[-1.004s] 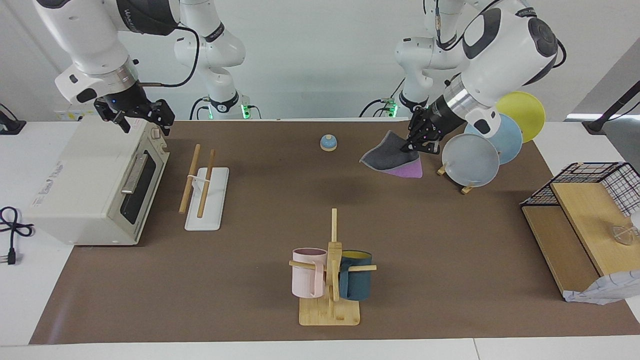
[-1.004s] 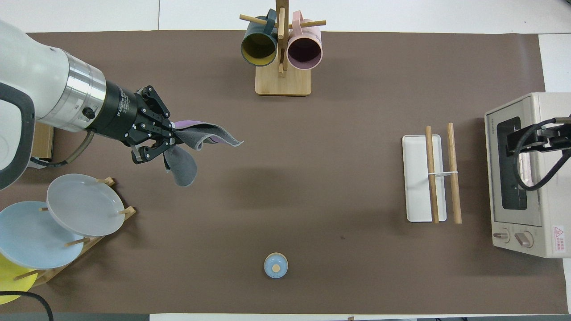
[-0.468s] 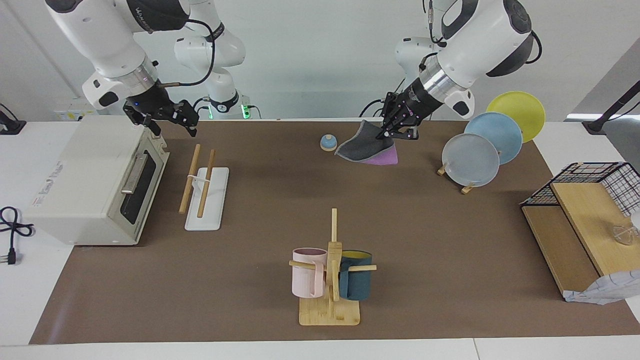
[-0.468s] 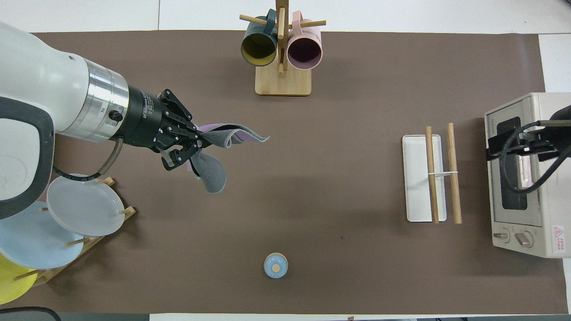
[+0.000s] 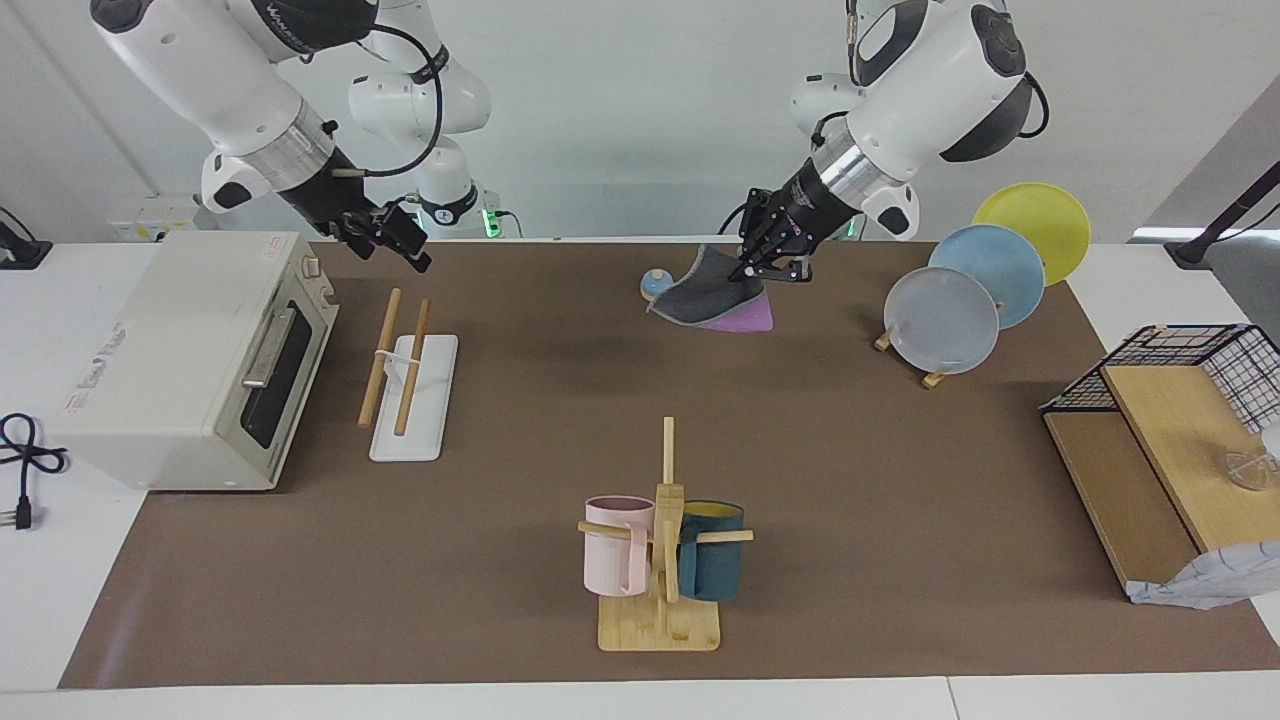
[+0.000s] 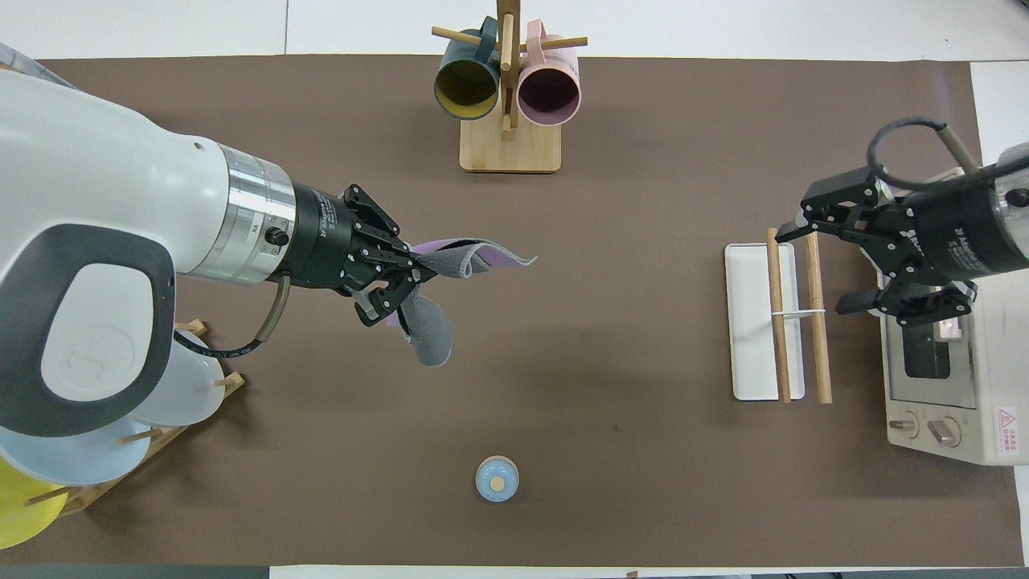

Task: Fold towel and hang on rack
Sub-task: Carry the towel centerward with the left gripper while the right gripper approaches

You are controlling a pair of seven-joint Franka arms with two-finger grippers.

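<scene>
Carried in the last second from beside the plate stand (image 5: 908,360) toward the worktop's (image 5: 850,480) middle: towel (image 5: 712,298), clamped by one corner in the left gripper (image 5: 768,268) and now aloft near the small blue bell (image 5: 652,284), so likely headed for hanging. Swung out from over the toaster oven (image 5: 190,360) to hover at 12 o'clock of the rack (image 5: 405,375), fingers spread and empty: right gripper (image 5: 398,240). Drooping in loose folds, dark grey uppermost, purple peeking beneath.

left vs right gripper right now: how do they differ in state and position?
The left gripper is shut on the towel, which hangs in the air over the mat; the right gripper is open and holds nothing. The left gripper is over the middle of the mat, while the right gripper is over the rack, beside the toaster oven. Both are raised off the table.
</scene>
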